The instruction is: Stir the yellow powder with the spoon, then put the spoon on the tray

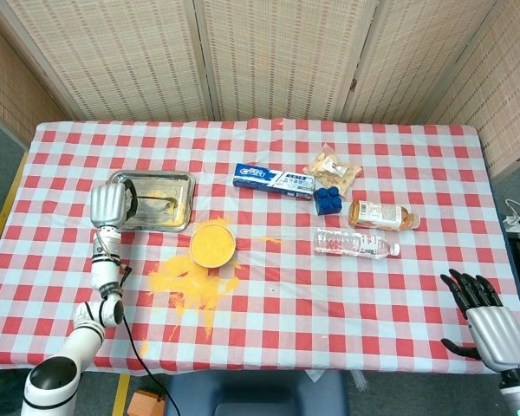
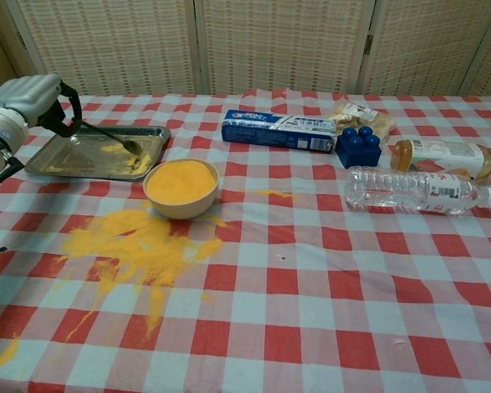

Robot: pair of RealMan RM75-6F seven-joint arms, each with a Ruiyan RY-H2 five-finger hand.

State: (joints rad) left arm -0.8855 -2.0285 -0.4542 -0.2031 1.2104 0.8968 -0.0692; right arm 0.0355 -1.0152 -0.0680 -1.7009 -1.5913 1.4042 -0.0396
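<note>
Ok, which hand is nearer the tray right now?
Left. The left hand is at the tray's left edge, holding the spoon over it; the right hand is far across the table.

The head view looks steeply down from high above the near edge, taking in the whole tabletop (image 1: 269,303) and the screens behind; the chest view sits low and close, facing across it; both share the tray (image 1: 149,198) (image 2: 90,155), upper left, and the bowl (image 1: 212,243) (image 2: 181,187).
</note>
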